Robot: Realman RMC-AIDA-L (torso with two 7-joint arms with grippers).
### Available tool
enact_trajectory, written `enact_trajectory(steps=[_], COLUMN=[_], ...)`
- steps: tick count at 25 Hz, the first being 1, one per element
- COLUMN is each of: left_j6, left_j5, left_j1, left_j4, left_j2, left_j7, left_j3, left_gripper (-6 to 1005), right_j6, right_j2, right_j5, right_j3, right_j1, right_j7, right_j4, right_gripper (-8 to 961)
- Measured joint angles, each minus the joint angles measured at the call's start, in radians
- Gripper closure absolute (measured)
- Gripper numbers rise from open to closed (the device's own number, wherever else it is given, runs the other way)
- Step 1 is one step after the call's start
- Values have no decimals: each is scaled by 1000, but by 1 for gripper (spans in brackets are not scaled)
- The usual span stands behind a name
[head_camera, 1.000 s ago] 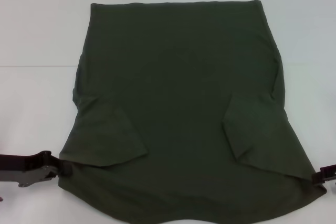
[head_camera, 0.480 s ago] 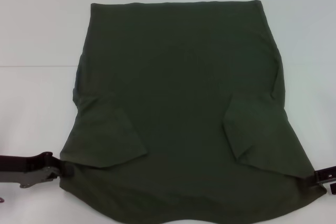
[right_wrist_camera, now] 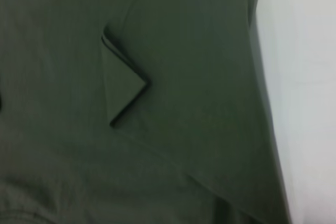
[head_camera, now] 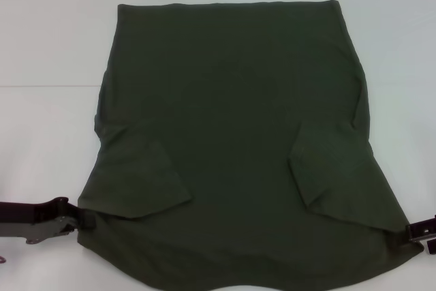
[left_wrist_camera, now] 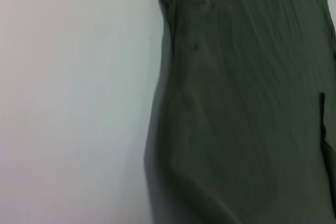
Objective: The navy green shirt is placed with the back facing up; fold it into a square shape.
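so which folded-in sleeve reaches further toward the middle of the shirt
Hard to call: on the navy green shirt, the left sleeve flap and the right sleeve flap reach in about equally.

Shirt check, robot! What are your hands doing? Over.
Left gripper at shirt's near left edge, right gripper at near right edge. Shirt flat on table, both sleeves folded in. Nothing in the way.

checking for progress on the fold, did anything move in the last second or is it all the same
Barely. The right gripper shifted slightly along the shirt's near right edge, toward the robot. The left gripper stayed at the near left edge. The shirt lies as before, both sleeves folded in; no new fold, nothing visibly lifted or released.
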Motion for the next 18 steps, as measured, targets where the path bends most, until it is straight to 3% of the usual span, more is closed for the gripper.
enact_trajectory(steps=[18], left_j6=[-8], left_j5=[-8], left_j1=[1], left_j4=[-1], left_j2=[-2], left_j7=[3], left_j3=[0], left_gripper=[967], right_j6=[38], right_j2=[7], right_j5=[-14], right_j3=[-25], right_j1=[1], right_j7=[-1], right_j4=[0], right_gripper=[70])
